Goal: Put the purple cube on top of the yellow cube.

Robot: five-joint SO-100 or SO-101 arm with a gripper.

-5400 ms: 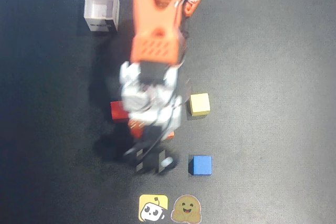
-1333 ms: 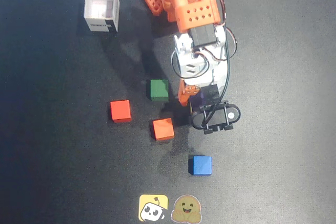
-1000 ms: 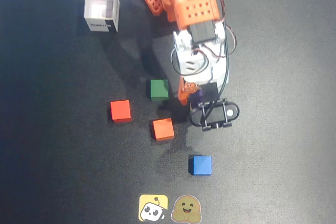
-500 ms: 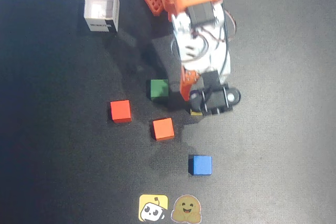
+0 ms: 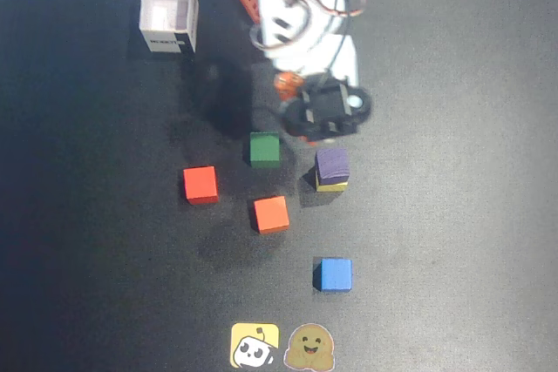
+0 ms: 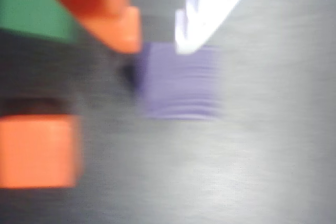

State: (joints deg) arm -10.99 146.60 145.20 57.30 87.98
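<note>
Dark mat (image 5: 453,128): gripper (image 6: 157,45) jaws apart, empty, above purple cube (image 5: 331,163) atop yellow cube (image 5: 330,186).

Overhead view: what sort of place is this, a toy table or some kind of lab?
Probably a hobby or lab tabletop for robot practice. A small orange-and-white arm stands on a dark mat, with coloured cubes scattered about, the purple cube stacked on the yellow cube, and a small white box.

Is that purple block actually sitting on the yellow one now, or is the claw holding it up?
Sitting on it. In the overhead view the purple cube covers the yellow cube, only a yellow edge showing, and the gripper is clear of it.
</note>
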